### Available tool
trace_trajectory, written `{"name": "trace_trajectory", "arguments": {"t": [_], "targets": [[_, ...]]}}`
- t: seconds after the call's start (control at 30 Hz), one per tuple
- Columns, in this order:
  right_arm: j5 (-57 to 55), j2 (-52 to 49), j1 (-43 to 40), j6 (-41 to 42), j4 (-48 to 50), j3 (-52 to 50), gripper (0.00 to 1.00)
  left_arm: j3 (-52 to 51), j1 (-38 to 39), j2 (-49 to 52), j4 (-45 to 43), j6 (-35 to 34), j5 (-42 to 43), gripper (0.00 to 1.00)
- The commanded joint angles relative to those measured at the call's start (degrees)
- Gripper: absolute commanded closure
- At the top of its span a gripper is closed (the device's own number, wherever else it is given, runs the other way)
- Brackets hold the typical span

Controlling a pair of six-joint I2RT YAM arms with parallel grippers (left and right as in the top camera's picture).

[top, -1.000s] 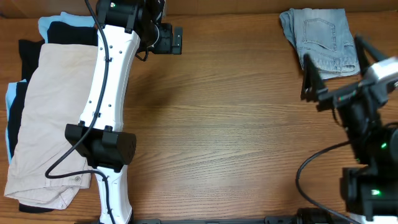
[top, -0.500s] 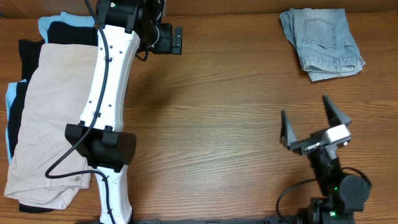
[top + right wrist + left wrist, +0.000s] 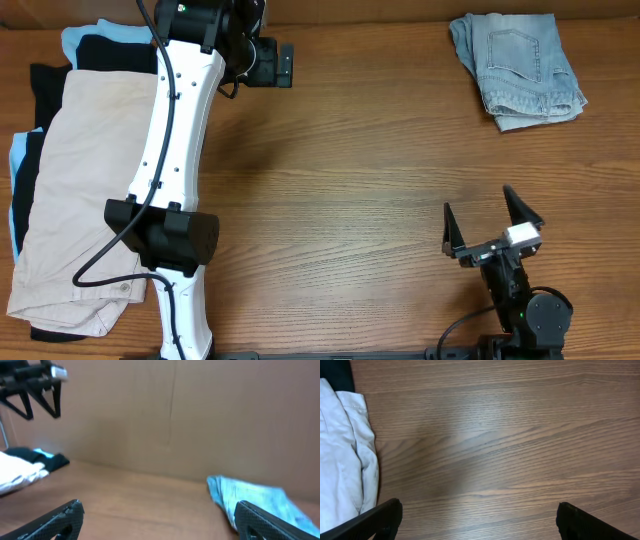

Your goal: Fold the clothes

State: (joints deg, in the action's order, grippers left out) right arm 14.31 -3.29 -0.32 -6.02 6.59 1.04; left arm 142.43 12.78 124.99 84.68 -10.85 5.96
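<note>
Denim shorts point(image 3: 260, 494) blurred, part-hidden behind the right tool point(image 3: 157, 509)

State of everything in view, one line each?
denim shorts: folded, far right, nothing touching them
beige shorts: spread flat atop the left pile
black garment: under the beige shorts, edges showing
pale-blue garment: in the pile, edges showing
left tool: open, empty
right tool: open, empty

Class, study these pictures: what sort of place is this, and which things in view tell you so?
Probably a robotics lab bench set up for laundry folding: a white left robot arm over a brown wood-grain table, folded faded light-blue denim shorts, and a heap topped by large beige shorts.
</note>
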Motion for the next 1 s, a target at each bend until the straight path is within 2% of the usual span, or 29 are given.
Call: {"name": "trace_trajectory", "arguments": {"t": [0.0,0.1,0.8,0.97], "targets": [[-0.8,3.1,0.4,0.0,-4.0,-0.6,0.0,-0.3,0.4,0.3,0.0,-1.0,-0.4,0.0],[-0.8,3.1,0.3,0.0,-10.1,-0.6,0.0,-0.3,0.4,0.3,0.0,-1.0,-0.4,0.0],[-0.8,2.9,0.3,0.0,-10.1,-0.5,0.0,-0.3,0.3,0.3,0.0,-1.0,-0.4,0.0],[-0.8,2.9,0.3,0.0,-10.1,-0.5,0.0,-0.3,2.0,-3.9,-0.1,-0.8,-1.0,0.0]]}}
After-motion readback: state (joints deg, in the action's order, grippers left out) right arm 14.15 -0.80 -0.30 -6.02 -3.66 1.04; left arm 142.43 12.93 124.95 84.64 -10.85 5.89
